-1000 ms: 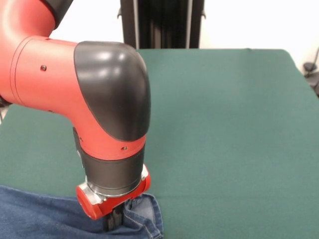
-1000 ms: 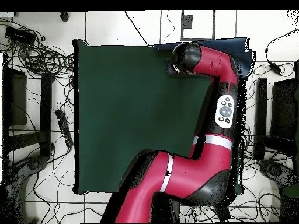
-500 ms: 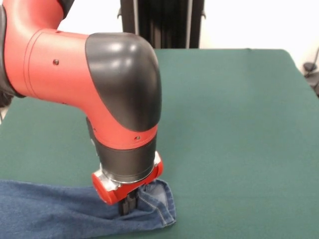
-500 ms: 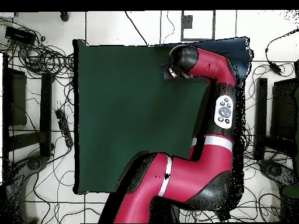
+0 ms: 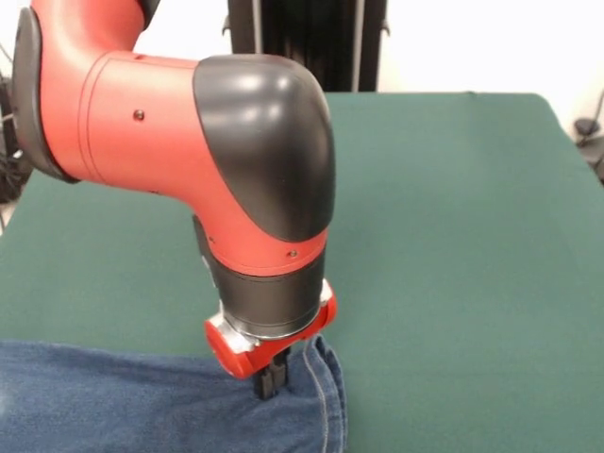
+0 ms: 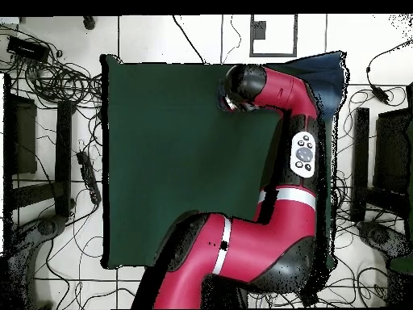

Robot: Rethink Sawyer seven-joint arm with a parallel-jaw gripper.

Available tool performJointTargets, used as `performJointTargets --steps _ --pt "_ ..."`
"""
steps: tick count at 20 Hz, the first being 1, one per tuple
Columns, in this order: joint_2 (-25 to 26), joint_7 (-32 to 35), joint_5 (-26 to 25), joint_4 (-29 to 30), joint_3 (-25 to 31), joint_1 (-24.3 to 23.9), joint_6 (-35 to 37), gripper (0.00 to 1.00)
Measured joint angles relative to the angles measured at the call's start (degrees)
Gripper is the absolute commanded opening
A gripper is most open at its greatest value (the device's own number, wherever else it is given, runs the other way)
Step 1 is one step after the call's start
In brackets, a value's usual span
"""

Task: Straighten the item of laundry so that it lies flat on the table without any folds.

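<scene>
The blue denim jeans (image 5: 113, 406) lie at the near left edge of the green table (image 5: 453, 236), running out of the picture at the bottom. Their stitched hem edge rises in a small fold beside my gripper (image 5: 272, 377). The gripper points straight down and its dark fingers are shut on the jeans' right end, at table level. In the overhead view the jeans (image 6: 323, 64) show as a blue strip at the table's (image 6: 161, 161) top right, and the gripper is hidden under my wrist.
My red and black arm (image 5: 189, 142) covers the table's left half in the front view. The black pedestal (image 5: 302, 42) stands at the far edge. Cables (image 6: 56, 73) and stands lie on the floor around the table.
My gripper has moved right in the front view, left in the overhead view, dragging the jeans' end with it further across the table.
</scene>
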Motion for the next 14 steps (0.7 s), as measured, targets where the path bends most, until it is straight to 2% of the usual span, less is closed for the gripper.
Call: performJointTargets --steps 14 --pt "0.1 9.7 0.9 0.1 0.0 1.8 0.0 0.0"
